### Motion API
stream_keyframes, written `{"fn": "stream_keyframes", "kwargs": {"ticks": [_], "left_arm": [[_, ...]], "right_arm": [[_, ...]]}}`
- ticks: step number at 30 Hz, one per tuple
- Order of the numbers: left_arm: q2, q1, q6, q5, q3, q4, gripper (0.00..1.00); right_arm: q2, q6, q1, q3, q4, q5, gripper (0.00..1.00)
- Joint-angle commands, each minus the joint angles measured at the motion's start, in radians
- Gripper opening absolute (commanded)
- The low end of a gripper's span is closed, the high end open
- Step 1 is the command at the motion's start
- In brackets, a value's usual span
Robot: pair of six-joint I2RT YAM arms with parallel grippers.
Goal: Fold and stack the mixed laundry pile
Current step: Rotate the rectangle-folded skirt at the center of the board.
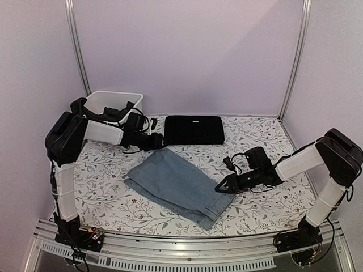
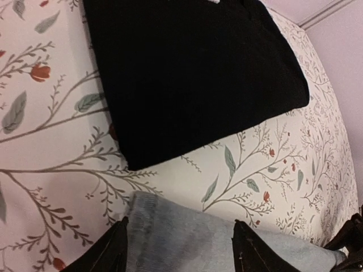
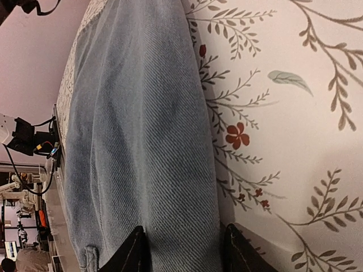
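From above, the folded light blue jeans (image 1: 178,187) lie slantwise on the flowered tablecloth (image 1: 266,209), in the middle of the table. A folded black cloth (image 1: 194,130) lies just beyond them, squared to the back edge, and a white bin (image 1: 108,99) stands in the far left corner with dark clothes in it. The left gripper (image 1: 152,141) is at the jeans' far corner and the right gripper (image 1: 222,187) at their right edge.

In the left wrist view, the left gripper (image 2: 181,224) stands open, its fingers (image 2: 116,249) spread over the denim corner with nothing clamped (the black cloth sits close ahead, apart from the jeans).

In the right wrist view, the right gripper (image 3: 184,228) straddles the jeans' folded edge. Denim fills the gap between its fingers (image 3: 136,249), but I cannot tell whether they pinch it.
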Motion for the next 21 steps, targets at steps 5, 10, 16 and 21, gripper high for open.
{"fn": "stream_keyframes", "kwargs": {"ticks": [5, 10, 16, 21], "left_arm": [[-0.267, -0.034, 0.114, -0.035, -0.07, -0.122, 0.65], [-0.441, -0.167, 0.055, -0.118, -0.276, -0.145, 0.65], [-0.491, -0.195, -0.097, -0.081, -0.534, 0.014, 0.63], [-0.384, -0.153, -0.081, -0.101, -0.552, 0.041, 0.62]], "right_arm": [[-0.254, -0.054, 0.061, 0.078, -0.312, 0.043, 0.57], [-0.321, -0.139, 0.076, 0.177, -0.435, 0.074, 0.54], [-0.204, -0.153, 0.121, 0.156, -0.342, -0.046, 0.47], [-0.057, -0.106, 0.14, 0.071, -0.2, -0.085, 0.44]]}}
